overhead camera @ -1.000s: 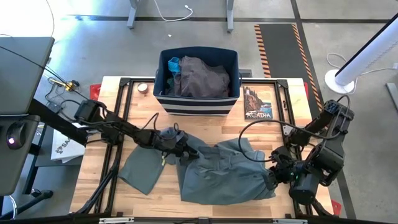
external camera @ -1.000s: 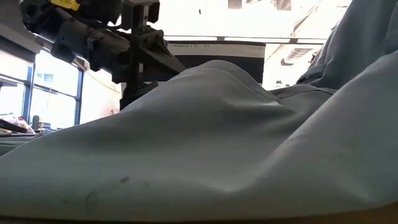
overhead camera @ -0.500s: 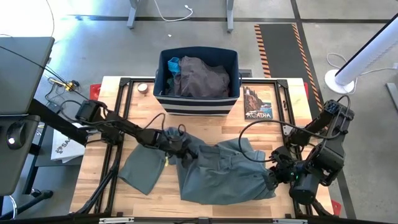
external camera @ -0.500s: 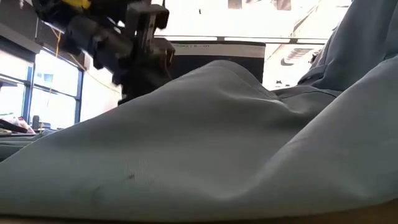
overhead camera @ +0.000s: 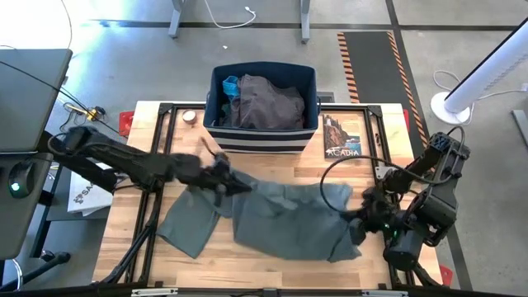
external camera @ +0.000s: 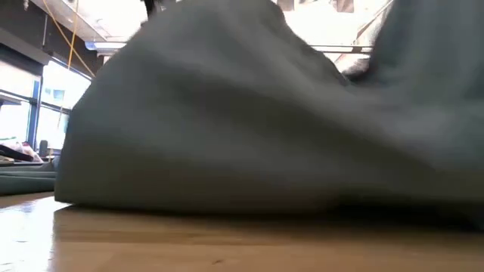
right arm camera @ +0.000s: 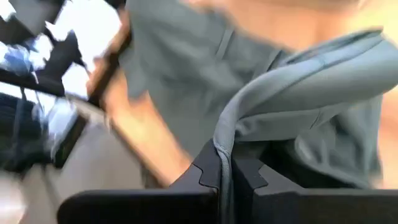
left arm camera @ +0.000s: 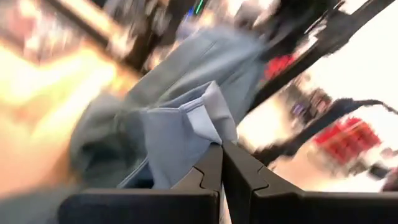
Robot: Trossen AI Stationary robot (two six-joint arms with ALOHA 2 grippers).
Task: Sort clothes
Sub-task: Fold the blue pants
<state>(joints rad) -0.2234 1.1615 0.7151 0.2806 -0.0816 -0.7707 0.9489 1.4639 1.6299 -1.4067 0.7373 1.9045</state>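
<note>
We find the left gripper and right gripper each clamped on the grey-green trousers, apparently mid-lift; next, carry them toward the navy bin at twelve o'clock.

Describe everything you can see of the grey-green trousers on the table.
The grey-green trousers are soft, plain woven-looking fabric, crumpled and spread across the wooden table in front of the navy striped bin. One leg or flap lies flat toward the left. The left pincer is shut on a fold at their left part; the right pincer is shut on their right edge.
</note>
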